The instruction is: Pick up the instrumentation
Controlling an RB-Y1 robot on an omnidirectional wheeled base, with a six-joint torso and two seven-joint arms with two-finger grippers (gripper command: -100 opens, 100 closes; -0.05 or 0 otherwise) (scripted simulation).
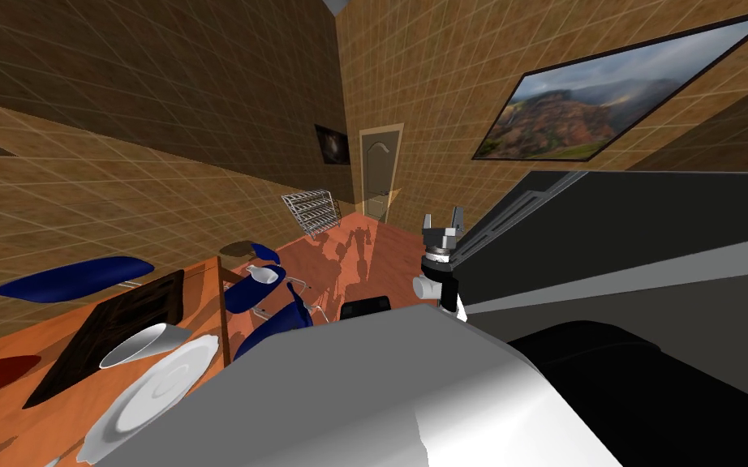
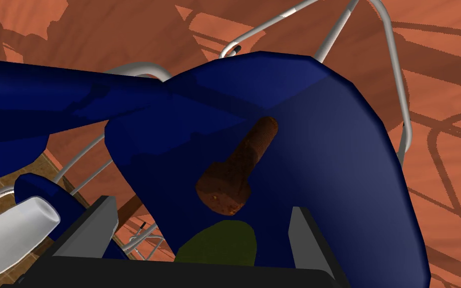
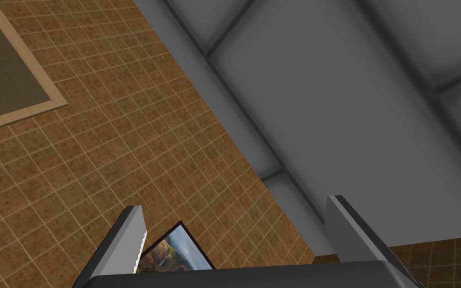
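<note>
Brown instrument (image 2: 239, 165) on chair (image 2: 324, 150), left gripper (image 2: 202, 205) (spread)

We note brown tiled walls (image 1: 161, 97), a reddish floor (image 1: 364, 251), a far door (image 1: 380, 174), and blue chairs (image 1: 72, 277) beside the wooden worktop (image 1: 48, 336).

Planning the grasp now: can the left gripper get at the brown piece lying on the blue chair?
Probably yes. The left gripper is open close to the brown piece, which lies bare on the blue chair in line with the gap between its fingers; nothing covers it.
</note>
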